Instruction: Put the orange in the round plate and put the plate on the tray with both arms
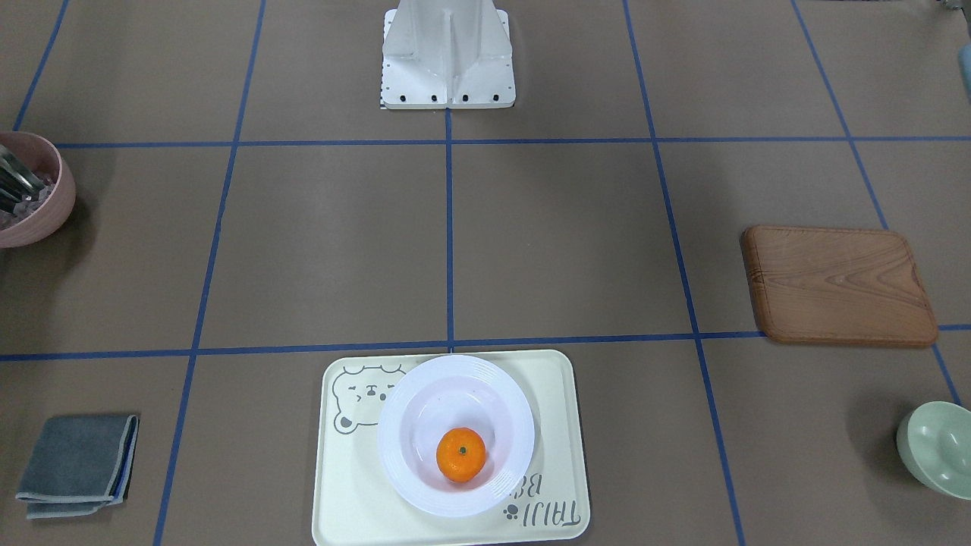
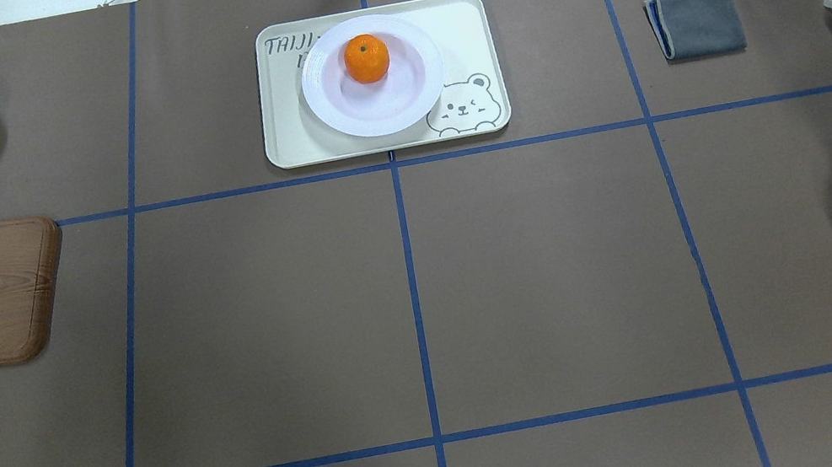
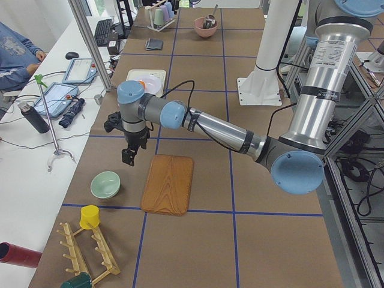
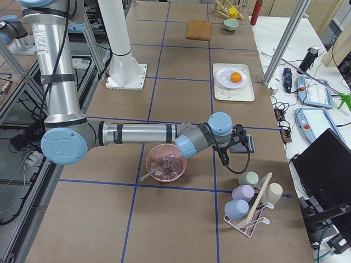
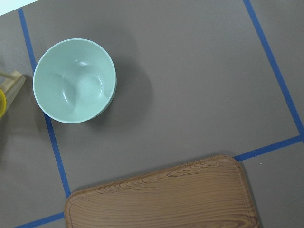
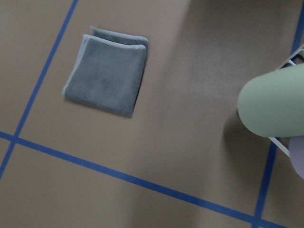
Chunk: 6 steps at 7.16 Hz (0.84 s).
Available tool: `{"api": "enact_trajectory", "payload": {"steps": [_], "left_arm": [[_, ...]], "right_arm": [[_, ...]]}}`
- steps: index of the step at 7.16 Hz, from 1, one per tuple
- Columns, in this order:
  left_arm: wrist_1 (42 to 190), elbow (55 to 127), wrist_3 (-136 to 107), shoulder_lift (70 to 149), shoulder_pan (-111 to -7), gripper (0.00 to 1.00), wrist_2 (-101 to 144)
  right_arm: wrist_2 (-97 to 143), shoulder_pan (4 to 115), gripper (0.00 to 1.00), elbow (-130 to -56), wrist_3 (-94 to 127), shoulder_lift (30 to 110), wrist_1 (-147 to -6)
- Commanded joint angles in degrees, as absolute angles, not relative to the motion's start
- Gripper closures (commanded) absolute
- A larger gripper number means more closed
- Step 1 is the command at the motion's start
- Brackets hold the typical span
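Jaws on both grippers show only in the side views, and they are wide open. The left gripper (image 3: 128, 157) hangs above the table (image 2: 558, 260), over the gap between a green bowl (image 3: 105, 184) and a wooden board (image 3: 168, 185); its wrist camera looks straight down on those two. The right gripper (image 4: 222, 157) hangs at the other end of the table, beside a grey cloth (image 4: 244, 144) and near a pink bowl (image 4: 165, 163) and a rack of cups (image 4: 249, 201). Neither gripper holds anything that can be seen. Well apart from both, the orange (image 1: 461, 453) sits in the plate (image 1: 394, 425), off centre toward the operators' side. The plate rests on the tray (image 1: 345, 485), covering part of the bear drawing and part of the lettering. The tray lies at the table's edge across from the robot's base (image 1: 447, 57), on the centre tape line.
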State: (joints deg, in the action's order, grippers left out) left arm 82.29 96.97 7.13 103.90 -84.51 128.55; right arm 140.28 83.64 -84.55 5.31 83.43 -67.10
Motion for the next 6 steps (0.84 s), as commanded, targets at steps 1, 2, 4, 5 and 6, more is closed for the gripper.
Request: {"api": "enact_trajectory", "payload": {"steps": [1, 2, 4, 5, 6], "left_arm": [[76.92, 95.11, 13.70, 103.80, -88.84, 0.02, 130.34], [76.99, 93.18, 13.80, 103.36, -89.55, 0.02, 133.04], [77.17, 92.91, 13.36, 101.70, -90.35, 0.02, 132.72], [76.91, 92.81, 12.84, 101.78, -90.26, 0.02, 132.80], [76.90, 93.07, 12.83, 101.69, -90.26, 0.02, 133.15]], "right_arm": [[139.49, 86.04, 0.00, -85.17, -7.87, 81.32, -81.95], [138.26, 85.87, 0.00, -85.25, -10.09, 78.43, -87.74], [131.61, 86.22, 0.00, -88.40, -17.81, 74.21, -100.99], [130.44, 86.31, 0.00, -92.25, -19.49, 74.27, -105.86], [130.34, 86.40, 0.00, -93.07, -19.51, 75.57, -105.99]]}}
